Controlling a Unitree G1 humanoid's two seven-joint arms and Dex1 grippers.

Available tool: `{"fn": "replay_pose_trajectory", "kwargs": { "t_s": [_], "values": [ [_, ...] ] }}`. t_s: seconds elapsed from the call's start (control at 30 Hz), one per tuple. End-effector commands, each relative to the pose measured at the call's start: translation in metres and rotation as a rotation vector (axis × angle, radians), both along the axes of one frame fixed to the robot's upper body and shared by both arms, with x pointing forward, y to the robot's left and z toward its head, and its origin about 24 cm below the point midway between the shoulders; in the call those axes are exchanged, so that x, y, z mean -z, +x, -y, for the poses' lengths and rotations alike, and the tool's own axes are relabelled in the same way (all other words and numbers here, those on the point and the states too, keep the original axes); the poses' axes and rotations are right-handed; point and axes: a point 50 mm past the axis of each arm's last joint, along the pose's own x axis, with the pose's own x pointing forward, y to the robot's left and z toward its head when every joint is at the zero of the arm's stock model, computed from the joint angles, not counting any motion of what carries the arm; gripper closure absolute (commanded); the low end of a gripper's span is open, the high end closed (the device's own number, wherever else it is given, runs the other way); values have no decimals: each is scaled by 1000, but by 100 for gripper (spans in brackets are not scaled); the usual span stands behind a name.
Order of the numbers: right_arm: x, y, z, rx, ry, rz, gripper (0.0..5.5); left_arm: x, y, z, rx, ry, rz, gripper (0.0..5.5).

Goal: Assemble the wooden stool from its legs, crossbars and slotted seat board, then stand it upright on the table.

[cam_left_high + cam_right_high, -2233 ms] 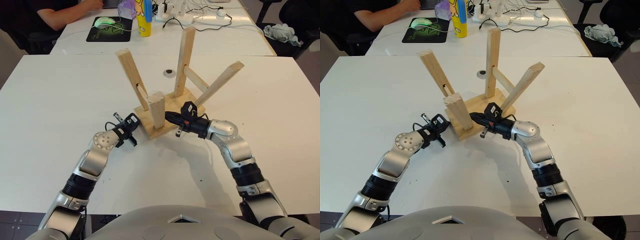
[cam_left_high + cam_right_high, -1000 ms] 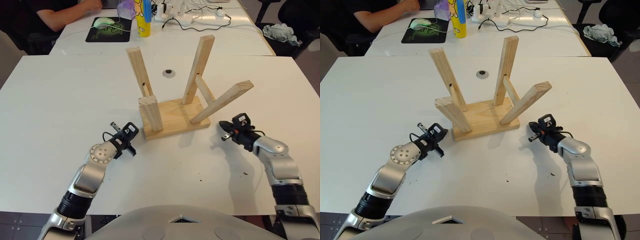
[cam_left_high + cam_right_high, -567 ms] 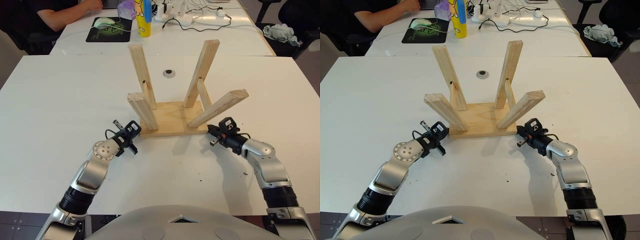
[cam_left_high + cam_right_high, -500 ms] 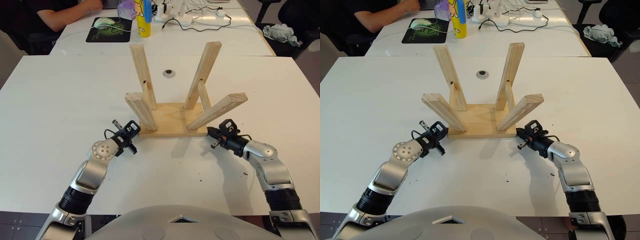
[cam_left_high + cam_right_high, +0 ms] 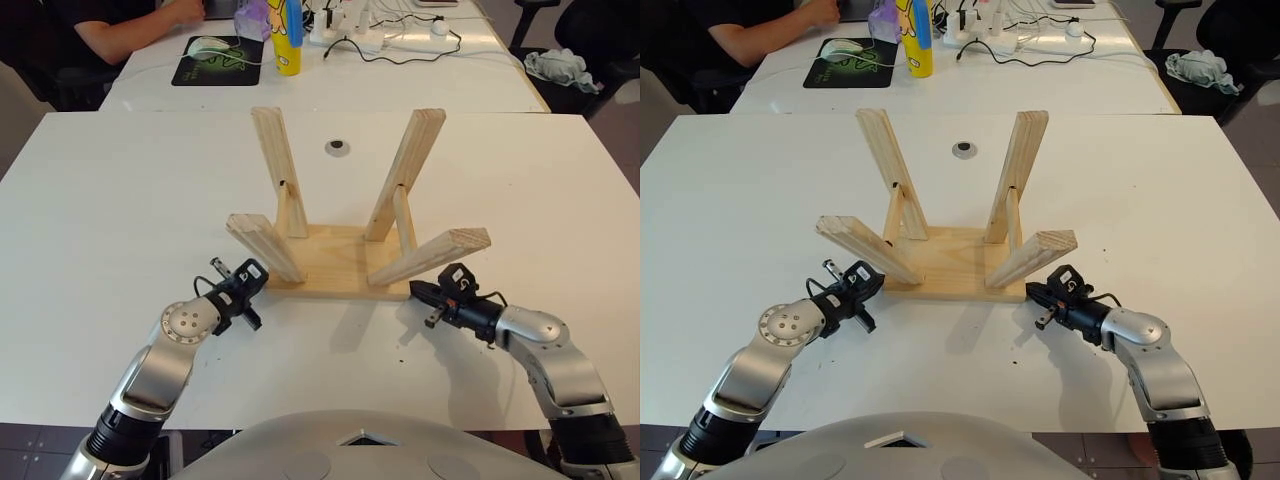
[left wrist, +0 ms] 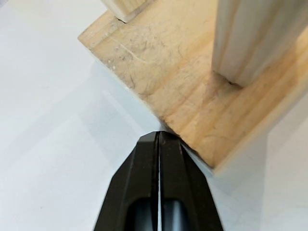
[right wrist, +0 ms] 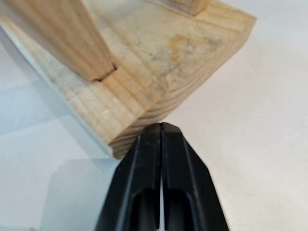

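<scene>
— Well, where is the stool (image 5: pixel 340 262) at this point?

— Upside down on the white table (image 5: pixel 120 200). Its seat board (image 5: pixel 335 272) lies flat just ahead of both sets of fingertips, and four legs (image 5: pixel 280 170) splay upward beyond them.

— And the grippers?

— The left gripper (image 6: pixel 159 137) has its two fingers pressed together on nothing, with the tip at the board's near-left corner. The right gripper (image 7: pixel 160 126) is the same: fingers closed and empty, tip at the near-right corner. Whether each tip touches the wood or stops just short of it, I cannot tell.

— So what could go wrong?

— By my reading, the stool has yet to be turned onto its feet. With the fingers closed, either arm can only push. A shove at one corner would likely spin the board on the smooth table rather than lift it. The narrow tips could also skid off the edge and slip over or under it.

— Anything with the legs?

— The two near legs lean out above the fingers. An arm rising to take hold could knock one. If the joints are loose, a leg may drop from its slot as the stool turns over.
</scene>
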Motion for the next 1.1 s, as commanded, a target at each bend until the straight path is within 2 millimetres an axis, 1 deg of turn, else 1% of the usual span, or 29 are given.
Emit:
{"fn": "replay_pose_trajectory", "kwargs": {
  "t_s": [0.03, 0.17, 0.23, 0.3, 0.37, 0.43, 0.53, 0.6, 0.67, 0.77, 0.8, 0.83, 0.9, 0.93, 0.97, 1.03, 1.1],
  "values": [
    [8, 0, -2, 57, 2, -3, 550, 11, -9, 1, 15, -8, -59, 548],
    [9, 4, 14, 215, -64, 82, 550, 16, -11, -18, -68, 56, -15, 548],
    [10, -1, 17, 279, -63, 105, 550, 19, -17, -24, -91, 62, -21, 548],
    [13, -8, 14, 317, -52, 107, 550, 23, -26, -27, -97, 66, -29, 548],
    [18, -19, 5, 307, -30, 84, 550, 26, -35, -25, -94, 62, -38, 548],
    [21, -25, -1, 277, -17, 61, 550, 28, -40, -20, -85, 51, -50, 548],
    [21, -26, -5, 232, -7, 54, 550, 30, -42, -15, -72, 37, -60, 548],
    [18, -23, -1, 217, -6, 61, 550, 27, -39, -16, -58, 29, -52, 548],
    [16, -17, 15, 263, -49, 63, 550, 21, -33, -26, -85, 8, -21, 548],
    [10, -5, 46, 345, -148, 132, 550, 13, -23, -60, -153, -25, 17, 548],
    [11, -2, 54, 374, -142, 115, 550, 10, -22, -68, -162, -40, 20, 530],
    [9, 2, 63, 397, -149, 120, 550, 6, -20, -77, -167, -70, 22, 524],
    [3, 9, 75, 390, -141, 143, 550, -5, -13, -93, -197, -148, 48, 489],
    [-2, 12, 76, 365, -113, 153, 529, -9, -11, -98, -191, -177, 53, 473],
    [-9, 15, 72, 306, -29, 146, 521, -12, -10, -100, -175, -206, 44, 461],
    [-16, 16, 66, 191, 83, 119, 495, -20, -9, -102, -125, -242, 48, 434],
    [-22, 19, 63, 93, 131, 98, 465, -28, -6, -103, -76, -276, 63, 405]
  ]
}}
